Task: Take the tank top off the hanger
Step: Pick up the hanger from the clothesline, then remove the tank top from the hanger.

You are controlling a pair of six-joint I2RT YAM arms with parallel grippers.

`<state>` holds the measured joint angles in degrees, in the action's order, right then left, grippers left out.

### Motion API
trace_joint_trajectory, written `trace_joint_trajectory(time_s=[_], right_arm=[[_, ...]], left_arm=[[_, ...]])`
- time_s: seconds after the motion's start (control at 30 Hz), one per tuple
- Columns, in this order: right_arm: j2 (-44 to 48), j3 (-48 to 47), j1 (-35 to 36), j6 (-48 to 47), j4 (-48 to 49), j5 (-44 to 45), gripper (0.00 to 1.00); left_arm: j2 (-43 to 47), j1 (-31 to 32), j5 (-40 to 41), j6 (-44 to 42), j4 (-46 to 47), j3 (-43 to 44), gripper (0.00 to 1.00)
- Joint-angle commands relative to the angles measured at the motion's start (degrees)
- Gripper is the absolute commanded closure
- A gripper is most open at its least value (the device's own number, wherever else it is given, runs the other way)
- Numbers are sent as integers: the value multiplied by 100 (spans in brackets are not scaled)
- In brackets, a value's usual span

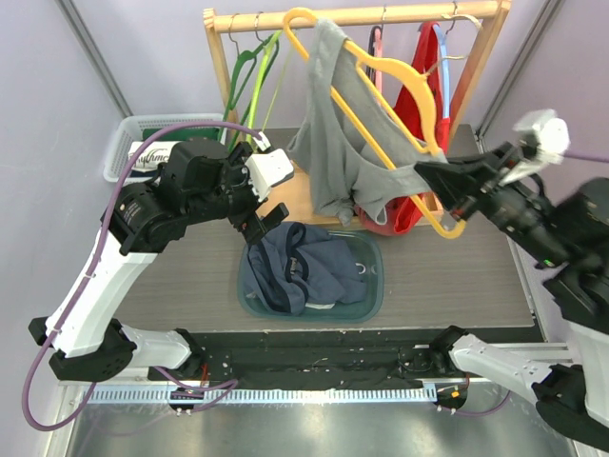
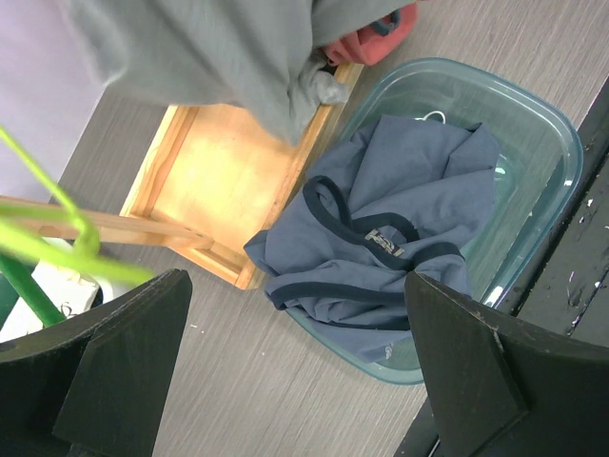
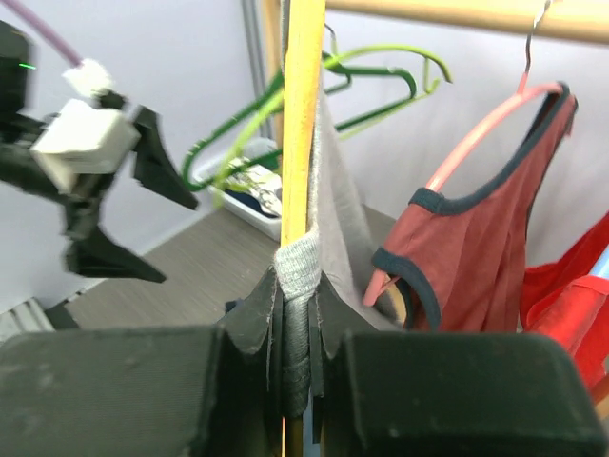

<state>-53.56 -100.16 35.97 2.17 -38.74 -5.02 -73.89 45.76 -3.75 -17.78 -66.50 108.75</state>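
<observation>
A grey tank top point(image 1: 333, 143) drapes over a yellow hanger point(image 1: 390, 69) that tilts down to the right from the rack. My right gripper point(image 1: 423, 176) is shut on the hanger's low end. In the right wrist view the gripper point(image 3: 300, 286) pinches the yellow hanger point(image 3: 303, 114) together with a bunched grey strap of the tank top point(image 3: 343, 209). My left gripper point(image 1: 271, 178) hangs open to the left of the tank top's hem. From the left wrist, that gripper point(image 2: 297, 286) holds nothing, and the grey tank top point(image 2: 209, 57) is above it.
A teal bin point(image 1: 366, 295) below holds a blue garment point(image 1: 304, 267). The wooden rack point(image 1: 352, 16) carries green hangers point(image 1: 252, 76) and red tops point(image 1: 419, 105), and its base frame point(image 2: 219, 181) lies on the table. A white basket point(image 1: 143, 143) sits at the back left.
</observation>
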Motion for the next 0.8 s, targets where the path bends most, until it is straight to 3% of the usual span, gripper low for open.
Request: trace_joint_trajectory(time_s=[0.0, 0.2, 0.77], right_arm=[[162, -574, 42, 73, 262, -570, 99], [153, -847, 33, 55, 24, -983, 99], [337, -1603, 33, 407, 807, -1775, 99]], left_arm=[[85, 12, -100, 82, 67, 173, 0], [120, 12, -65, 64, 67, 191, 0], [129, -14, -64, 82, 76, 226, 0]])
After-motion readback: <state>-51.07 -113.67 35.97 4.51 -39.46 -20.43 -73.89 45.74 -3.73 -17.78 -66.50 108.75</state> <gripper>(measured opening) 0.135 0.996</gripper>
